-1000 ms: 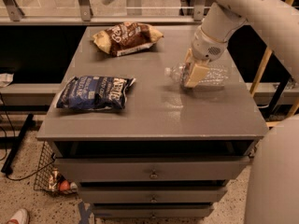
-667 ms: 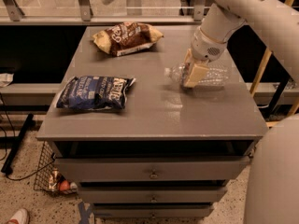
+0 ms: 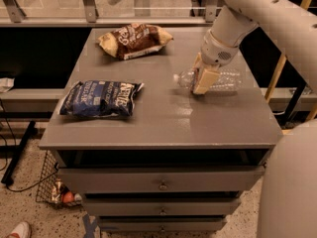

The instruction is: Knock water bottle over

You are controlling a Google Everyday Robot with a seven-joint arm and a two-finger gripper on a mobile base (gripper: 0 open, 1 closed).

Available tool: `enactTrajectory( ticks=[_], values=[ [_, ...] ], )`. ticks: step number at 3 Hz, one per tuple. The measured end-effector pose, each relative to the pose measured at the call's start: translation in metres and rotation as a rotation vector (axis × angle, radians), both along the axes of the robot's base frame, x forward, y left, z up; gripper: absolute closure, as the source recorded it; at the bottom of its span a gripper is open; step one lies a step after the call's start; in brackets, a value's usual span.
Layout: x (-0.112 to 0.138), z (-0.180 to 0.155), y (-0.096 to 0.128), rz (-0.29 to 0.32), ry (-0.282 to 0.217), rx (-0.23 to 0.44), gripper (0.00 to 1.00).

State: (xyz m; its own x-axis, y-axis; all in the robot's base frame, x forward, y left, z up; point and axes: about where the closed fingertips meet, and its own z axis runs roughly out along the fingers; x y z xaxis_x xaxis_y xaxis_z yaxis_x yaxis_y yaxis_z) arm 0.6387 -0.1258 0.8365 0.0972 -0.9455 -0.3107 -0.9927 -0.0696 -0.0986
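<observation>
Vs a sec ago: nothing has shifted. My gripper [image 3: 204, 81] hangs at the same spot on the right side of the grey tabletop [image 3: 163, 120], my arm [image 3: 257, 14] reaching in from the upper right. The water bottle [image 3: 225, 81] lies just as it did, and neither bag has budged.

The bottle is already down on its side, near the right edge, cap end pointing left, length running approx. left-right. My gripper sits right over its middle, covering the label area. I'm not clamped on it; whether I'm resting against it, I can't tell from this angle.

Count:
- 1 water bottle
- 2 chip bags: the brown chip bag [image 3: 133, 39] at the back, the blue chip bag [image 3: 100, 99] front left; well apart from each other and from the bottle
- 3 drawers [image 3: 162, 180] under the top, each w/ a knob

Containers: all 3 drawers are shut, contents hidden. On the floor at lower left stands a wire basket [image 3: 47, 177] w/ a few small items in it, maybe something orange, too dim to name.
</observation>
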Motion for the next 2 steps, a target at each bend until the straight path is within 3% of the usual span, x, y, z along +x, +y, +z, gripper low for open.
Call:
enactTrajectory(
  ticks=[1, 2],
  values=[
    [0.0016, -0.0023, 0.0016, 0.000, -0.001, 0.002, 0.12],
    [0.0029, -0.0043, 0.0030, 0.001, -0.002, 0.003, 0.00]
  ],
)
